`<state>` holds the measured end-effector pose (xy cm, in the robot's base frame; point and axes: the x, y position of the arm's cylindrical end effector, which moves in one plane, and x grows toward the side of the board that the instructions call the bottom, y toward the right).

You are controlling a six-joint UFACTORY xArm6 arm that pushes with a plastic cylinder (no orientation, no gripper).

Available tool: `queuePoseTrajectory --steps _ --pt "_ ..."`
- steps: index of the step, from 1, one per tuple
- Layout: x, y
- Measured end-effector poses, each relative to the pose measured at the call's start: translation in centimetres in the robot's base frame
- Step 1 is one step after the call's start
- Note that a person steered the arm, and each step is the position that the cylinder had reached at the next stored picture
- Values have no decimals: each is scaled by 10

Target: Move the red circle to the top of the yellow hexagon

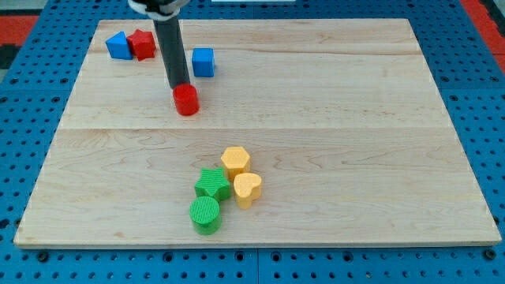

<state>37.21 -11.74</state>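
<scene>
While my rod stands upright, my tip (181, 85) seems to touch the red circle's (187, 101) top edge.

Between the red circle (186, 100), which my tip (180, 85) touches from the view's top, and the yellow hexagon (235, 161) we see bare board (355, 118), while the green star (211, 183) and yellow heart (248, 188) crowd the hexagon's lower side.
</scene>
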Motion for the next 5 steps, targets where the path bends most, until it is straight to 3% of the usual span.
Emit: queuePoseTrajectory --steps 1,2,4,5 --pt "38 -11" --pt "41 -64" --pt "47 18" --pt "76 41"
